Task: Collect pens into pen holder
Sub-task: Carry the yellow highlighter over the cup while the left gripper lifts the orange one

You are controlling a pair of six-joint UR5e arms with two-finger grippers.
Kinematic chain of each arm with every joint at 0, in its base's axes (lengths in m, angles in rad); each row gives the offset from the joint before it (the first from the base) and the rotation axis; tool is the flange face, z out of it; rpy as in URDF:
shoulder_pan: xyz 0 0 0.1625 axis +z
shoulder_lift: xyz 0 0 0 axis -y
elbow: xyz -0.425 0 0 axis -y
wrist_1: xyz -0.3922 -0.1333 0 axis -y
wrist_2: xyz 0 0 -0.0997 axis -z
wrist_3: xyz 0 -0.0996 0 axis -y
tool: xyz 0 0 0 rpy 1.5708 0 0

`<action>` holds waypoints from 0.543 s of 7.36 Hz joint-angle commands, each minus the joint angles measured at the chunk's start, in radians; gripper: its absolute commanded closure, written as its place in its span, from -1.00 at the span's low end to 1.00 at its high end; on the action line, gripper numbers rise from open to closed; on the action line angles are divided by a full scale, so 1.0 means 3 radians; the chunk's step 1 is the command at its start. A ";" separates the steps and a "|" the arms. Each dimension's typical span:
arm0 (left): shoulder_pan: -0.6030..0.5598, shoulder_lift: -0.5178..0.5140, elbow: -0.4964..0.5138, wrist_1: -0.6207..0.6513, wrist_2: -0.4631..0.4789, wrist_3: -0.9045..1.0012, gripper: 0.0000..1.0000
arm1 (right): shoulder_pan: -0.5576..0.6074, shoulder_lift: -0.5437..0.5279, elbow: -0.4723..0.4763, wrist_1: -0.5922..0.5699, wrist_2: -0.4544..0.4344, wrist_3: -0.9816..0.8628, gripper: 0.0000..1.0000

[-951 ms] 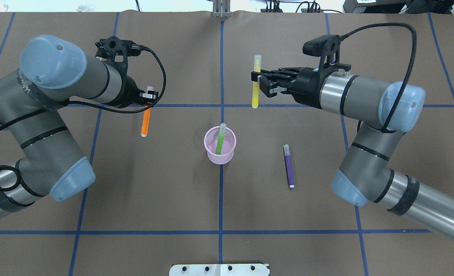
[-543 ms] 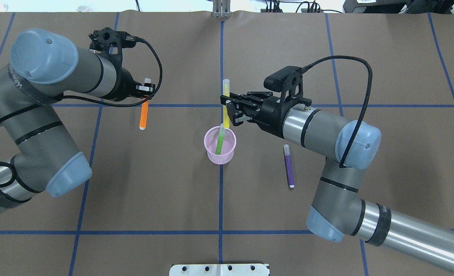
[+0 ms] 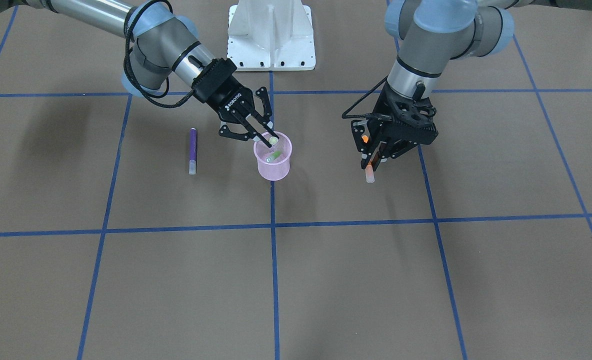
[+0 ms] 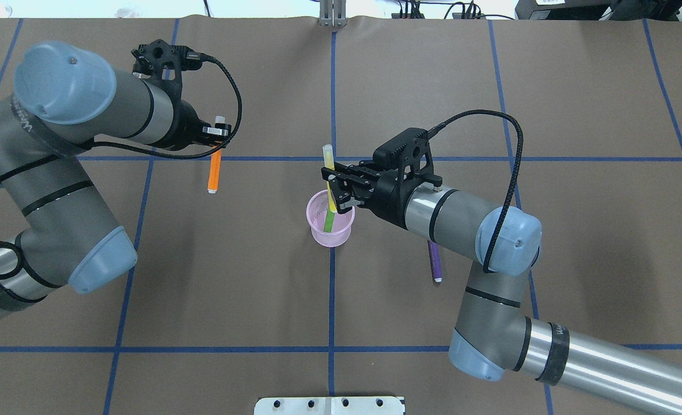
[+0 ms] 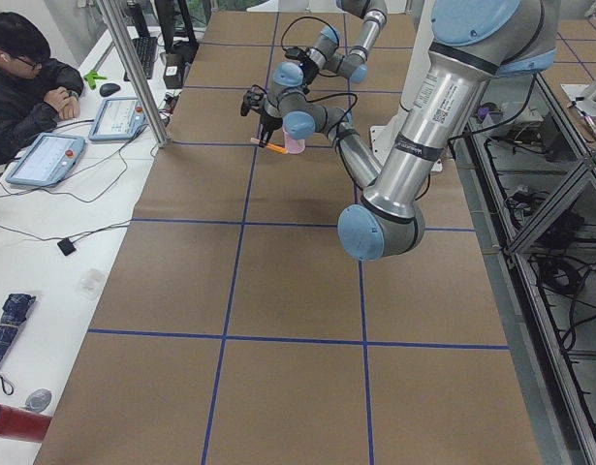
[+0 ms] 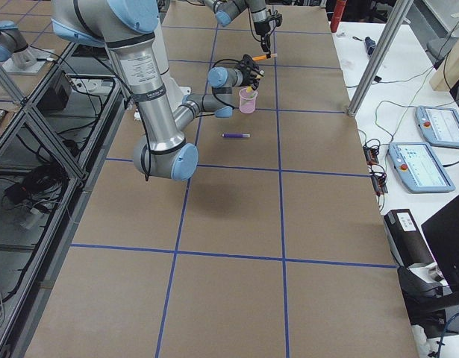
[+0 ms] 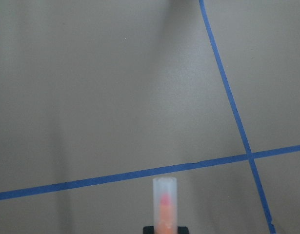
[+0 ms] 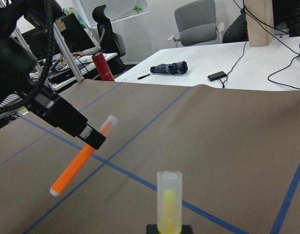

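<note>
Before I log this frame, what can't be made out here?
Purple pen: overhead, its far end is hidden under the right arm.
Yellow pen: whether its lower tip is inside the pen holder; the right hand and green pen overlap it.
Left hand: left wrist view's bottom edge cuts off its fingers on the orange pen.
Side views: both hands too small.

Pen (image 4: 329,221) in the holder (image 4: 317,233), second pen (image 4: 328,157) above it; third pen (image 4: 436,268) lies right, fourth pen (image 4: 213,176) hangs left.
</note>
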 commanded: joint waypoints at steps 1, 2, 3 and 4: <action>-0.0001 0.0000 0.0005 0.0000 0.0000 0.0000 1.00 | -0.0078 0.0008 -0.0081 0.0001 -0.0072 -0.0007 1.00; -0.0001 0.0000 0.0005 0.0000 0.0000 0.0000 1.00 | -0.0088 0.0013 -0.0132 0.0006 -0.0103 -0.0002 1.00; -0.0001 0.0000 0.0000 -0.0005 0.0000 0.0000 1.00 | -0.0088 0.0013 -0.0133 0.0006 -0.0108 -0.0002 0.43; -0.0001 0.0000 -0.0001 -0.0005 0.0000 0.0000 1.00 | -0.0093 0.0013 -0.0138 0.0016 -0.0113 -0.0002 -0.76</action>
